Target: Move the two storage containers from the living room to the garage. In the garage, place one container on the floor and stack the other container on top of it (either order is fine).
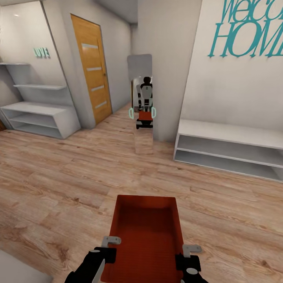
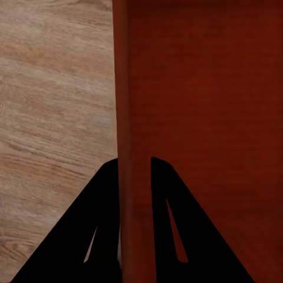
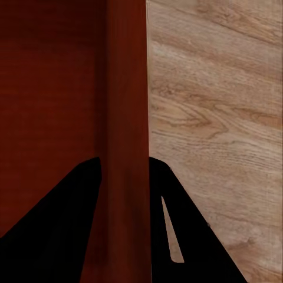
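Carrying one storage container (image 1: pixel 146 239) through what looks like an entry hall, held out low in front over the wood-plank floor (image 1: pixel 59 184). The left gripper (image 2: pixel 134 177) is pinched on the bin's left wall, one finger inside and one outside, and the right gripper (image 3: pixel 125 171) is doing the same on the right wall, so both are clamped on the rim and the bin hangs between them. You can even spot the robot with the orange bin reflected in the tall mirror (image 1: pixel 141 106) ahead. No concrete or red car anywhere here, so I'd say the garage is not reached yet. For doing this bit well: keep both arms moving as one so the walls don't get twisted out of the pinch, keep the bin level, and steer wide of the white bench shelf (image 1: pixel 232 151) and that mirror. The wooden door (image 1: pixel 92 67) might be the way out, can't tell though.
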Motion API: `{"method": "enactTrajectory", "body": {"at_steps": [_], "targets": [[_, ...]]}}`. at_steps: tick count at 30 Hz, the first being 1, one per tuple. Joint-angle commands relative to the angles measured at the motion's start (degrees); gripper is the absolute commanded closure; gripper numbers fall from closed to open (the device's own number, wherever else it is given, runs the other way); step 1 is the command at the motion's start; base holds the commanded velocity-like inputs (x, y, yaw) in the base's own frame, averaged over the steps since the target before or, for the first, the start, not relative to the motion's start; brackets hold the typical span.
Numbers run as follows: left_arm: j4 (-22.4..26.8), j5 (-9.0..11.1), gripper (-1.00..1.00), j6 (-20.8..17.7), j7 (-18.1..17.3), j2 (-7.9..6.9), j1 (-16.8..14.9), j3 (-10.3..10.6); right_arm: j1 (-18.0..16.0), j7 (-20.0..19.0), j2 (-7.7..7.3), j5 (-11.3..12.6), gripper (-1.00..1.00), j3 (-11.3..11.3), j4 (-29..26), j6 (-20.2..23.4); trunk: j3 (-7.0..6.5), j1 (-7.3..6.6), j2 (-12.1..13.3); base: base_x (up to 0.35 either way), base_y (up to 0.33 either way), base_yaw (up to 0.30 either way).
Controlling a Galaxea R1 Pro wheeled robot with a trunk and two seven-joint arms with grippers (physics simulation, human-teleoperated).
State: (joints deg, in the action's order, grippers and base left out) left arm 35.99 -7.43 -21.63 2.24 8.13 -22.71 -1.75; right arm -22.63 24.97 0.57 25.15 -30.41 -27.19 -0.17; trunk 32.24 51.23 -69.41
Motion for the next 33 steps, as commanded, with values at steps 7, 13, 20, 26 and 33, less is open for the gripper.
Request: {"method": "enactTrajectory", "body": {"at_steps": [7, 13, 20, 26, 33], "targets": [[-1.18, -0.48, 1.00, -0.26, 0.31, -0.01, 0.03, 0.53, -0.14, 0.43, -0.13, 0.27, 1.00, -0.08, -0.85, 0.08, 0.05, 0.03, -0.03, 0.322, 0.000, 0.222], [-1.18, -0.48, 1.00, -0.26, 0.31, -0.04, 0.03, 0.56, -0.14, 0.43, -0.13, 0.27, 1.00, -0.08, -0.85, 0.05, 0.05, 0.03, -0.03, 0.323, 0.000, 0.268], [-1.10, -0.50, 1.00, -0.26, 0.31, -0.04, 0.03, 0.56, -0.14, 0.42, -0.21, 0.32, 1.00, -0.08, -0.85, 0.00, 0.05, 0.03, -0.03, 0.323, 0.000, 0.060], [-1.11, -0.48, 1.00, -0.26, 0.31, -0.04, 0.03, 0.59, -0.14, 0.43, -0.22, 0.32, 1.00, -0.08, -0.85, -0.08, 0.05, 0.03, -0.03, 0.323, 0.000, 0.002], [-1.16, -0.48, 1.00, -0.26, 0.31, -0.04, 0.03, 0.58, -0.14, 0.43, -0.22, 0.34, 1.00, -0.08, -0.85, -0.06, 0.05, 0.03, -0.03, 0.323, 0.000, 0.000]]}}
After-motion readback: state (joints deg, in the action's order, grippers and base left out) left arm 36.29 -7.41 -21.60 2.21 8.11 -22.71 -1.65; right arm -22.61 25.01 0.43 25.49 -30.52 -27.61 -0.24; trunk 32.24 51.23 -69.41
